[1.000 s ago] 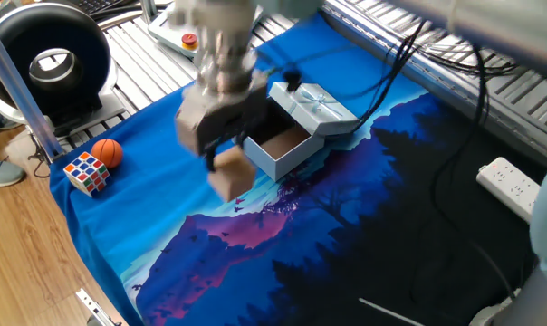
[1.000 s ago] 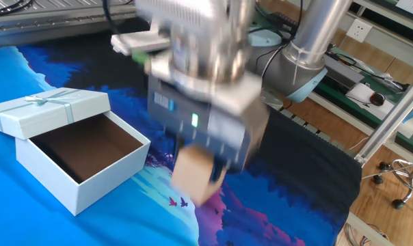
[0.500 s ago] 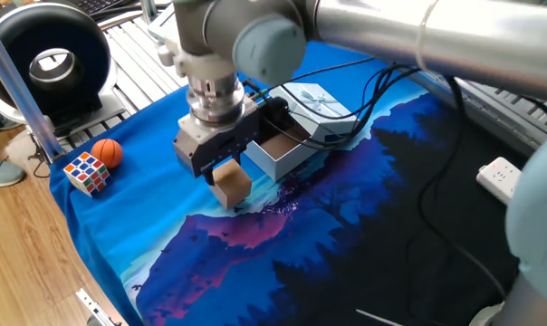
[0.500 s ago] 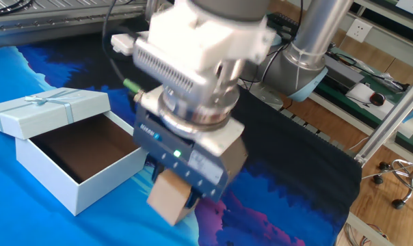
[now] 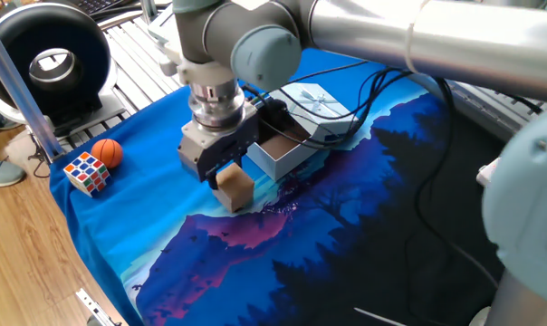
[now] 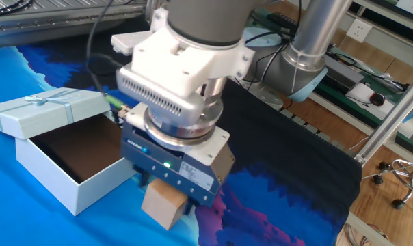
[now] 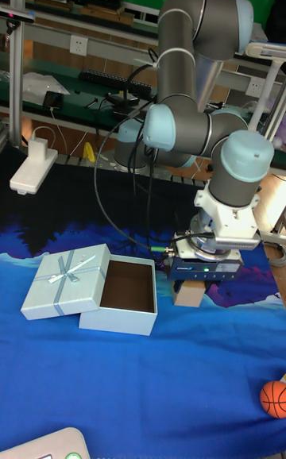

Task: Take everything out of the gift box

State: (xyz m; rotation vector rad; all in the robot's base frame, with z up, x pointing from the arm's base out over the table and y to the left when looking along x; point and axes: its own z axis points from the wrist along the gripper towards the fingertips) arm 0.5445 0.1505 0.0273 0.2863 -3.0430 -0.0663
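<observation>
The pale blue gift box (image 5: 283, 156) (image 6: 76, 181) (image 7: 123, 312) stands open on the blue cloth, its dark inside bare, with its ribboned lid (image 5: 317, 103) (image 6: 46, 108) (image 7: 65, 278) leaning at its side. A tan cube (image 5: 234, 187) (image 6: 163, 203) (image 7: 187, 293) is just outside the box, low at the cloth. My gripper (image 5: 226, 177) (image 6: 167, 198) (image 7: 192, 288) is shut on the cube, fingers on two opposite sides. Whether the cube touches the cloth I cannot tell.
A multicoloured Rubik's cube (image 5: 86, 172) and a small orange ball (image 5: 107, 152) (image 7: 274, 397) lie near the cloth's edge. A black round device (image 5: 49, 62) stands off the cloth. A white power strip (image 7: 33, 169) lies at the back, and cables trail from the arm.
The gripper has lowered the tan cube toward the cloth. The box and lid have stayed put.
</observation>
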